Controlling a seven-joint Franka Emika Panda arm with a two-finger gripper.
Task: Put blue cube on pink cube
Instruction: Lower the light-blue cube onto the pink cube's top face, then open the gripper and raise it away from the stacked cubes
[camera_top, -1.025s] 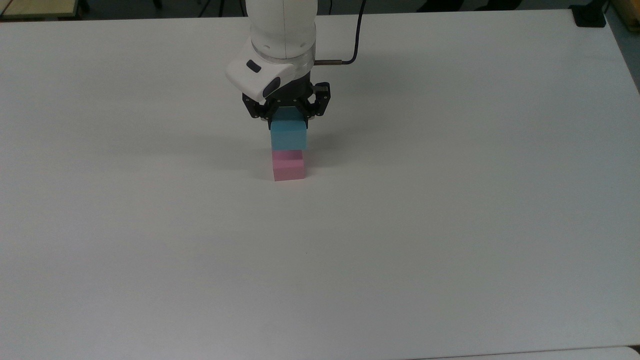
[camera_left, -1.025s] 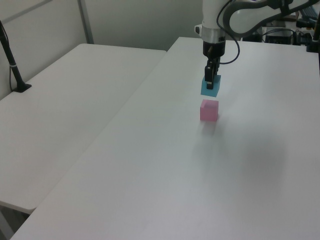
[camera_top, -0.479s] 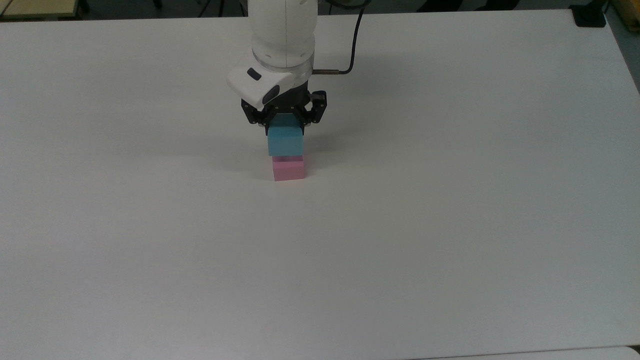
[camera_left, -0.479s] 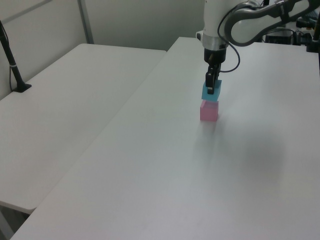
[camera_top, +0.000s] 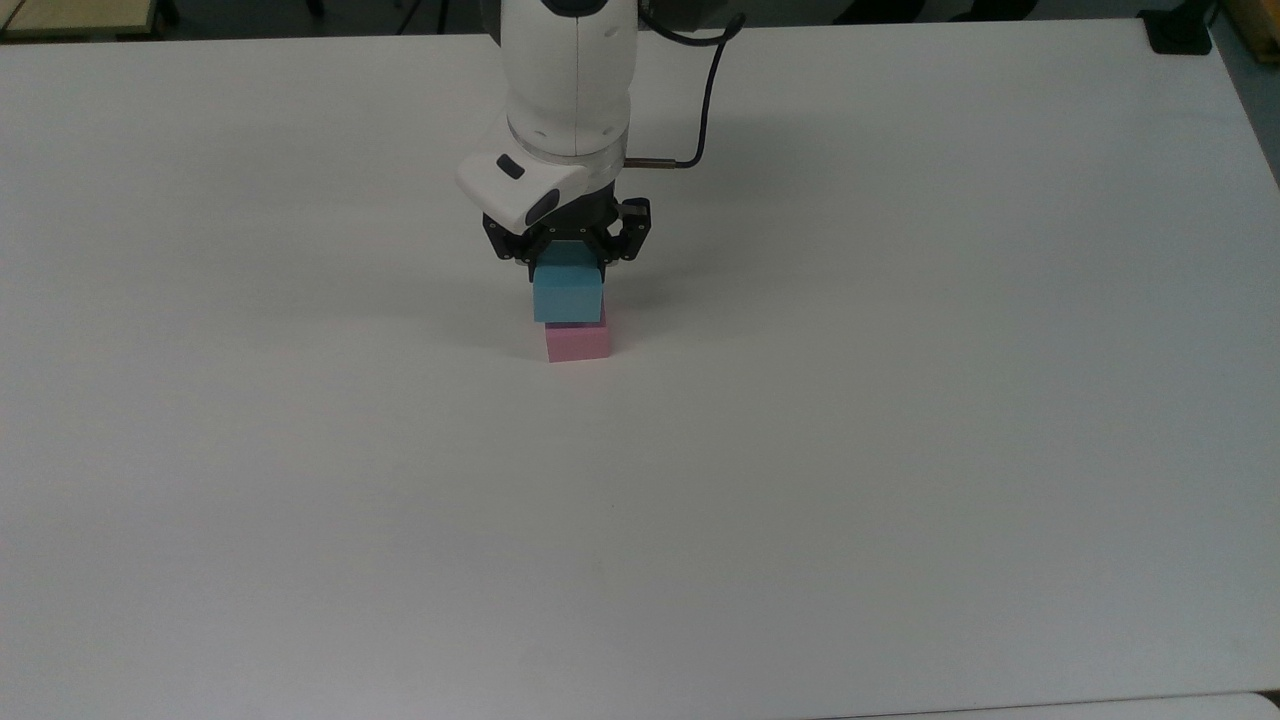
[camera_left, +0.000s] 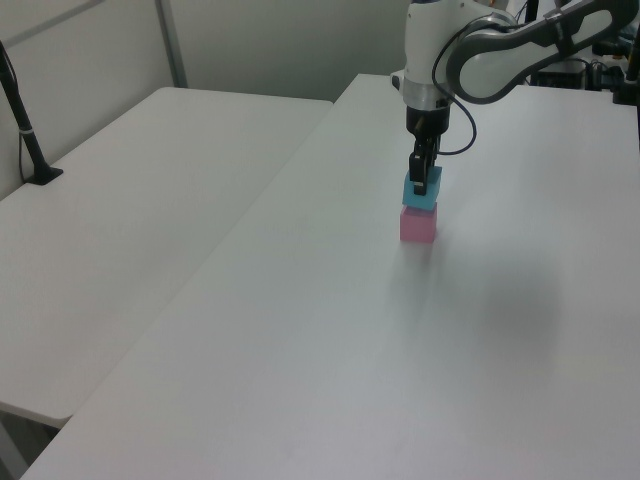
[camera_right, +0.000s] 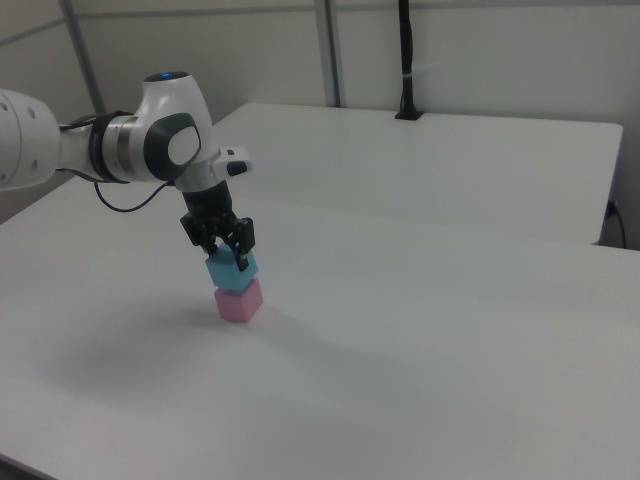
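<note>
The pink cube (camera_top: 578, 343) (camera_left: 417, 227) (camera_right: 239, 301) stands on the white table (camera_top: 800, 450). Just above it is the light blue cube (camera_top: 567, 295) (camera_left: 421, 192) (camera_right: 229, 273), not yet touching it and set slightly toward the top view's left. My gripper (camera_top: 568, 262) (camera_left: 421, 180) (camera_right: 230, 262) comes straight down from above and is shut on the blue cube, one black finger on each side. The blue cube hides the pink cube's top face.
A black cable (camera_top: 705, 100) loops from the wrist over the table. A second white table (camera_left: 130, 200) adjoins at the left view's left, with a black post (camera_left: 25, 120) on it. A black post (camera_right: 405, 60) stands at the right view's far side.
My gripper has come down with the blue cube, narrowing the gap above the pink cube until the blue cube is just above it. The pink cube has stayed put.
</note>
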